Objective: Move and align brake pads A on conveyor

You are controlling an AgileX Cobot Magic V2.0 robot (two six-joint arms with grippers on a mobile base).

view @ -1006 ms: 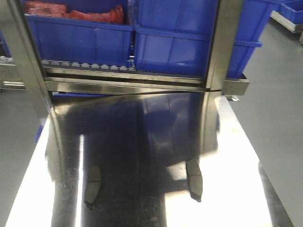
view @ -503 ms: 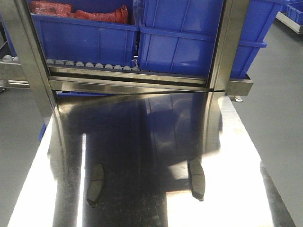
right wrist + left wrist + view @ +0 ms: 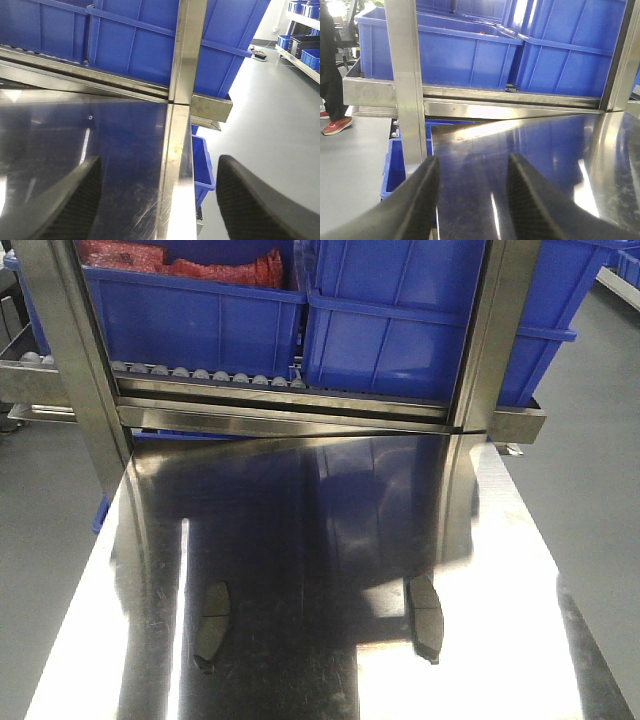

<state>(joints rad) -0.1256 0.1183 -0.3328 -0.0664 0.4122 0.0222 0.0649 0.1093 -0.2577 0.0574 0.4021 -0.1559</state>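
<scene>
Two brake pads A can be made out, and the conveyor is in view. Two dark oblong shapes, one on the left [image 3: 212, 624] and one on the right [image 3: 425, 618], show on the mirror-like steel tabletop [image 3: 300, 530]. They are the pads, not reflections. My left gripper [image 3: 472, 159] is open over the table's left part, with bare steel between its fingers. Open as well, my right gripper [image 3: 160, 160] straddles the table's right edge and holds nothing. Neither gripper itself shows in the front view.
A steel roller rack [image 3: 280, 405] closes off the table's far end, with uprights at the left [image 3: 75, 360] and right [image 3: 495, 350]. Blue bins [image 3: 200, 315] stand on it, one holding red parts [image 3: 180, 265]. Grey floor flanks both sides. A person [image 3: 331, 75] stands at the far left.
The whole front view has slid to the right: rack, bins and table edges all shifted. The two dark shapes shifted less, right and slightly up.
</scene>
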